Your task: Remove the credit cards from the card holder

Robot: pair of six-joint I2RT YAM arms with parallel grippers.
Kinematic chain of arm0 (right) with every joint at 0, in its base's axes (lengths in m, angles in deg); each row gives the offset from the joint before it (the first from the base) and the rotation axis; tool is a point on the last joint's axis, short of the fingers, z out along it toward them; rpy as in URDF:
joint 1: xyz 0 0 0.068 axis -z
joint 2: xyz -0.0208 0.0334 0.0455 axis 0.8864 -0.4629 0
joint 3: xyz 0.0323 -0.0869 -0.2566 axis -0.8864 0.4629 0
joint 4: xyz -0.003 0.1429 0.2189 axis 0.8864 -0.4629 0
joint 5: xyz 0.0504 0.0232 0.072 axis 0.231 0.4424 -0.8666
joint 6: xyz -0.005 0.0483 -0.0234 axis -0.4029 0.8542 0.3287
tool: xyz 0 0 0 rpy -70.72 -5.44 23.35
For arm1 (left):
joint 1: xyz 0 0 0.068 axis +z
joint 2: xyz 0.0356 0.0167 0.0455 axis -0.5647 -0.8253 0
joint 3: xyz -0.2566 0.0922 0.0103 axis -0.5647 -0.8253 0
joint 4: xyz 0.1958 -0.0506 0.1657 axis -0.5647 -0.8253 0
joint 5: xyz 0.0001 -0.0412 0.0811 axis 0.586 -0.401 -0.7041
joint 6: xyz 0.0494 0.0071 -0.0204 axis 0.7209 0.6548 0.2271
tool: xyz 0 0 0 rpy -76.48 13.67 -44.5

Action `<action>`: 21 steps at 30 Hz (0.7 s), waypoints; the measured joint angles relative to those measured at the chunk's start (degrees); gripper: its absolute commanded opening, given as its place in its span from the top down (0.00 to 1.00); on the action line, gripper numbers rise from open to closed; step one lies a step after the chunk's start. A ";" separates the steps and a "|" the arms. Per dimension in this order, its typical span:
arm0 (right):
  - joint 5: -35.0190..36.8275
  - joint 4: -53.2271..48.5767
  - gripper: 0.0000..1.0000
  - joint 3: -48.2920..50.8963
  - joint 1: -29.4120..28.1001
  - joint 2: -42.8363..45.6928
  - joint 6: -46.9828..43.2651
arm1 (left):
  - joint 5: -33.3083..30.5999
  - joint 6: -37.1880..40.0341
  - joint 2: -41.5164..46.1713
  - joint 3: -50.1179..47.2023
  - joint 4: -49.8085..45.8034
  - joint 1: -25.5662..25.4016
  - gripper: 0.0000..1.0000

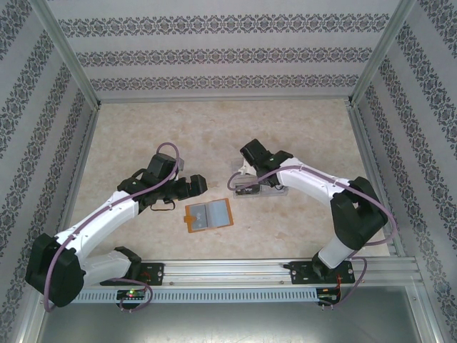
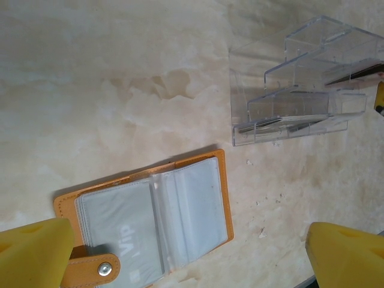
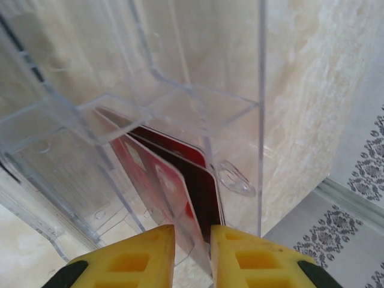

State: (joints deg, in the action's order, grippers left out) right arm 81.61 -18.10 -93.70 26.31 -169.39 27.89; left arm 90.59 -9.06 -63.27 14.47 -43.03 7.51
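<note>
Mostly flat tan card holder (image 2: 153,225), clear stepped tray (image 2: 288,111)

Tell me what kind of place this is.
Probably a robot test booth: patterned panels in a metal frame surround the table, with left arm and right arm bolted to a rail.

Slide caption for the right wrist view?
Right gripper straddling a red card standing in the clear tray, dark card beside it.
</note>
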 measured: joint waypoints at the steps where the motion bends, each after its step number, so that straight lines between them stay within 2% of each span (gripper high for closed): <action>1: 0.46 0.20 0.77 -0.33 0.02 -0.07 0.59 | -0.02 0.00 0.02 0.00 0.00 0.00 0.00; 14: 1.92 -0.74 0.77 -2.19 -0.04 2.32 9.77 | -0.02 -0.04 -0.09 0.00 -0.02 0.00 0.00; 18: 1.20 -3.06 0.88 -3.10 -0.92 5.90 14.75 | 0.02 -0.50 -0.98 0.00 -0.02 0.00 0.03; 21: -1.42 -4.61 0.89 -5.31 -2.05 7.76 20.33 | 0.00 -1.29 -2.08 0.00 -0.15 0.00 0.09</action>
State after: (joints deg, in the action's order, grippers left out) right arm 80.18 -22.71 -99.01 24.25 -161.63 48.21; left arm 90.59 -10.35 -65.34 14.47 -43.18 7.51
